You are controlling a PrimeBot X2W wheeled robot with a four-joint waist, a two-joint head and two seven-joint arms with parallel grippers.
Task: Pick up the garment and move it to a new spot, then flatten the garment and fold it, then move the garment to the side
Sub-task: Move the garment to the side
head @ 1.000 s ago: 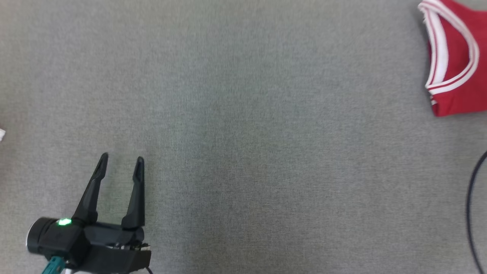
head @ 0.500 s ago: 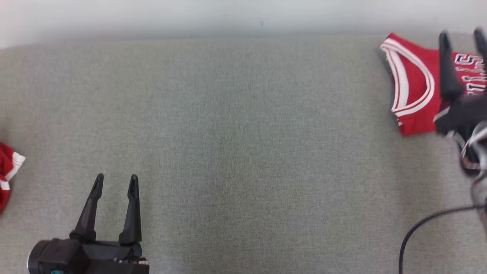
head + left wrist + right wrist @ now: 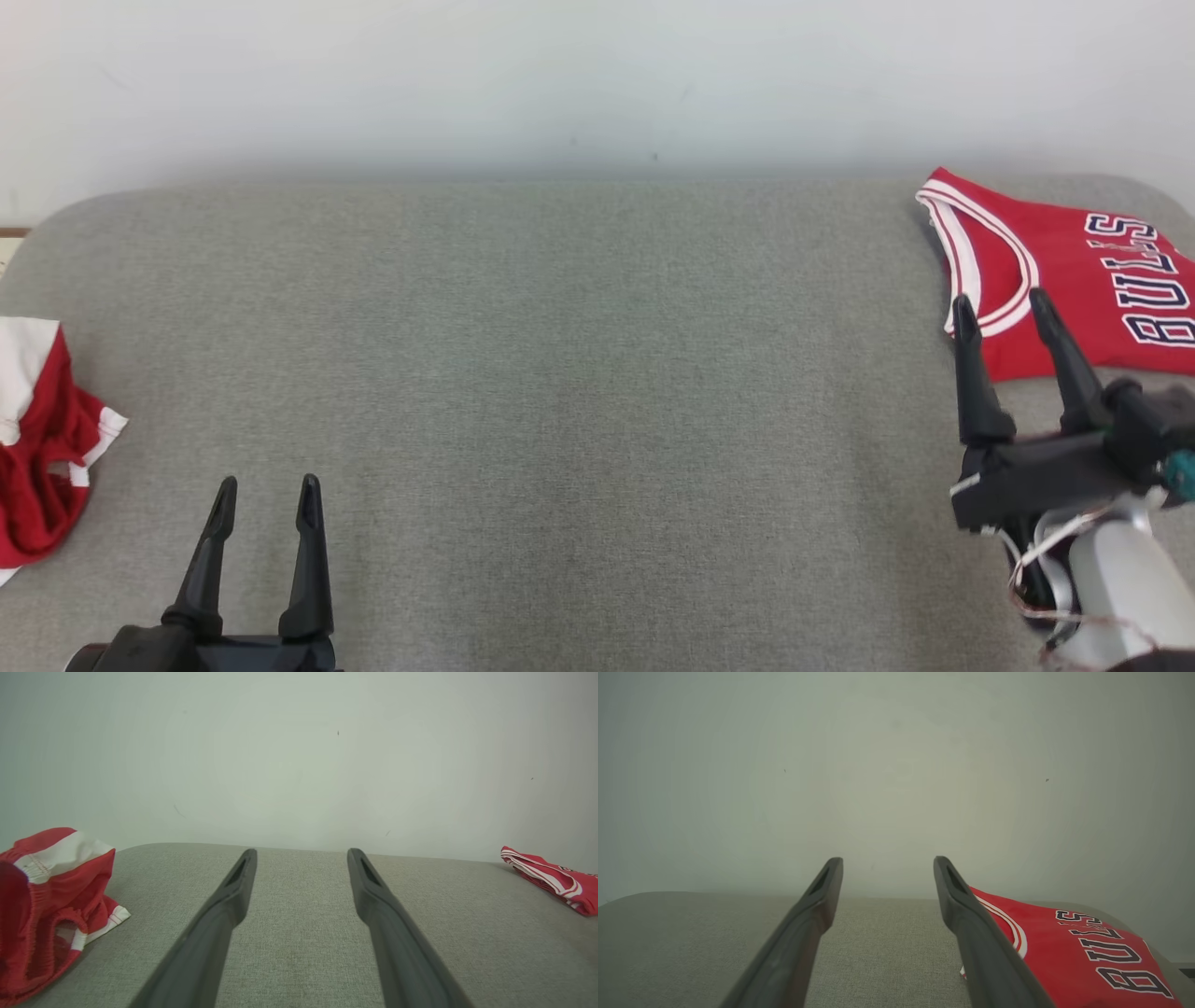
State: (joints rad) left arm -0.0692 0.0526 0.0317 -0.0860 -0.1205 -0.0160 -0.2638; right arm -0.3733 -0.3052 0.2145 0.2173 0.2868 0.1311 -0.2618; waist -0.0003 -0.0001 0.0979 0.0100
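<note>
**Count.** Two tools, two garments, one desk.

- Left tool (image 3: pixel 268 480): near left, fingers spread, released, grasping nothing, above bare desk (image 3: pixel 579 373).
- Right tool (image 3: pixel 1000 299): right side, fingers spread, released, grasping nothing. In the head view its fingertips overlap the near left edge of the red jersey (image 3: pixel 1074 271); contact cannot be confirmed.
- Red jersey: folded flat at the far right corner of the desk, "BULLS" lettering facing up.
- Crumpled red-and-white garment (image 3: pixel 42 467): left edge of the desk, well apart from the jersey.

**Change from the earlier frames.** The head view has shifted, so more of the wall (image 3: pixel 560 75) and the far desk edge are in frame. Half a second ago the right tool was a blur at the right edge, in front of the jersey; it now appears sharp, nearer than the jersey's centre. Both tools remain spread.

**Hidden or cut off.**

- Jersey: right part cut by the frame edge in the head view; near left part covered by a finger in the right wrist view.
- Crumpled garment: cut by the left frame edge.
- Left tool body: cut by the bottom frame edge.
</note>
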